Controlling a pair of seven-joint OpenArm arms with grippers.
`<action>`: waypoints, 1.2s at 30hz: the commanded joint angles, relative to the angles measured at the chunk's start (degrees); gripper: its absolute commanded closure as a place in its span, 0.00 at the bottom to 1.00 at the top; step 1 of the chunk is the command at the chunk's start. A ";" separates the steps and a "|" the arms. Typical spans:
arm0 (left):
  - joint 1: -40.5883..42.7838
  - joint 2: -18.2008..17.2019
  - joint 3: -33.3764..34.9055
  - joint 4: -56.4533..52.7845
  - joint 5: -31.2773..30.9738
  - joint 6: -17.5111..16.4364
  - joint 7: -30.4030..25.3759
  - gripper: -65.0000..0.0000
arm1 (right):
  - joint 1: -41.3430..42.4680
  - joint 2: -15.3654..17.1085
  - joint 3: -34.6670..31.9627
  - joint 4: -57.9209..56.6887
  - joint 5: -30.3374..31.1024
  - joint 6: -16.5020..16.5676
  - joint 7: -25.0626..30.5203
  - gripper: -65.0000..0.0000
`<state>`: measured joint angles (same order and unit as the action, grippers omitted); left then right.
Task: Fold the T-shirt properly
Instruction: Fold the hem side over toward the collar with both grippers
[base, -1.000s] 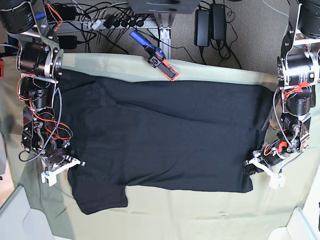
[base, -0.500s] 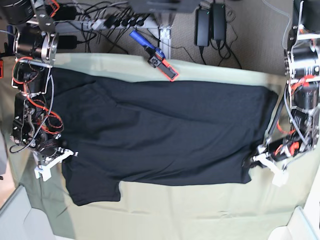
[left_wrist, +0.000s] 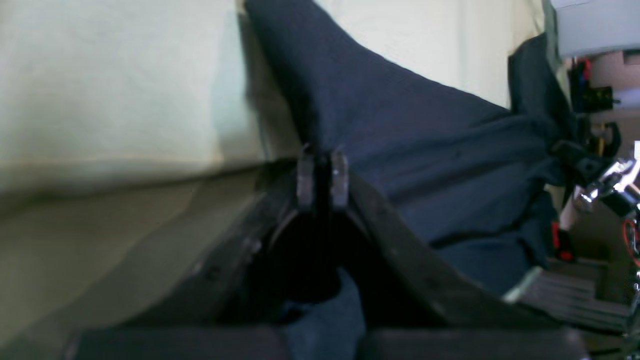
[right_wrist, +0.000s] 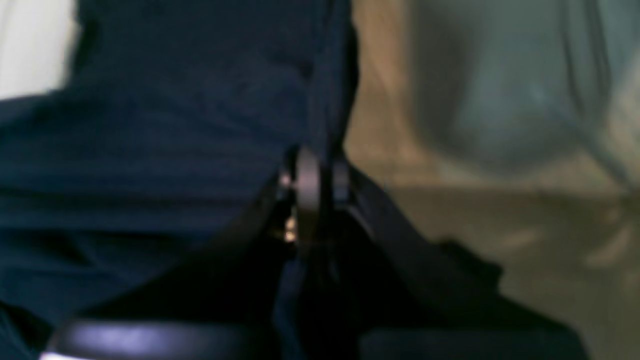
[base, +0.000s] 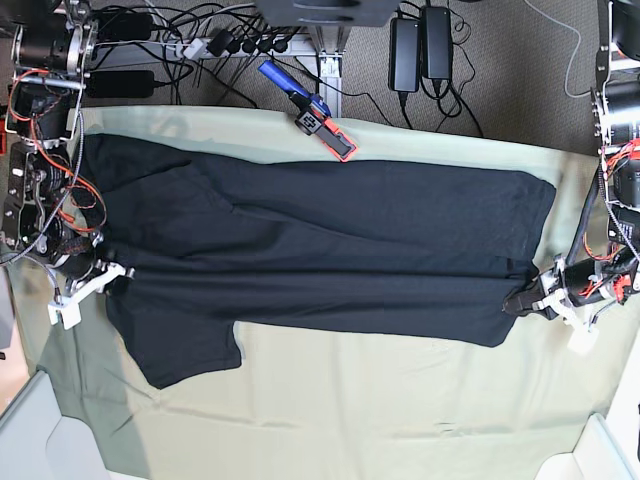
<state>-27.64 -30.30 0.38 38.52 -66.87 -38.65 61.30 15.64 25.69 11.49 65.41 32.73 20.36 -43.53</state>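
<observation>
From the left wrist camera I see my left gripper (left_wrist: 320, 175) pinched nearly closed, with the dark cloth of the T-shirt (left_wrist: 440, 150) drawn tight away from its tips over the pale green table cloth (left_wrist: 115, 85). I judge it has a thin bite of hem; if I pull harder, that bite may slip out.

The right wrist view is blurred. My right gripper (right_wrist: 312, 182) also stands narrow, with the T-shirt (right_wrist: 175, 125) bunched at its tips and hanging off to the left. It seems to be pinching fabric, but how much I cannot tell.

In the base view the T-shirt (base: 320, 260) lies stretched across the table cloth (base: 400, 420), plain black side up, one sleeve trailing toward the near left. The right gripper (base: 85, 295) is at the shirt's left end, the left gripper (base: 555, 300) at its right end. The risk I see is uneven tension: one side letting go would skew the fold, or the table cloth could drag along. A blue and red tool (base: 310, 110) sits by the far edge. I see no containers.
</observation>
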 joint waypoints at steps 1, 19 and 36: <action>-1.53 -1.18 -0.24 0.92 -1.11 -1.35 -0.50 1.00 | 0.81 1.14 0.39 0.90 -0.90 3.48 0.83 1.00; -0.74 -1.01 -0.22 0.96 -1.05 -1.35 0.44 1.00 | 7.08 0.74 7.43 1.40 -3.87 2.62 5.44 0.35; -0.61 -1.11 -0.22 0.96 -1.11 -1.35 1.51 1.00 | 22.73 -7.52 4.66 -31.12 -16.83 2.49 20.83 0.35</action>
<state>-26.68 -30.35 0.38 38.61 -67.02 -38.65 63.22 36.73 18.20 16.27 33.69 15.31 20.21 -22.98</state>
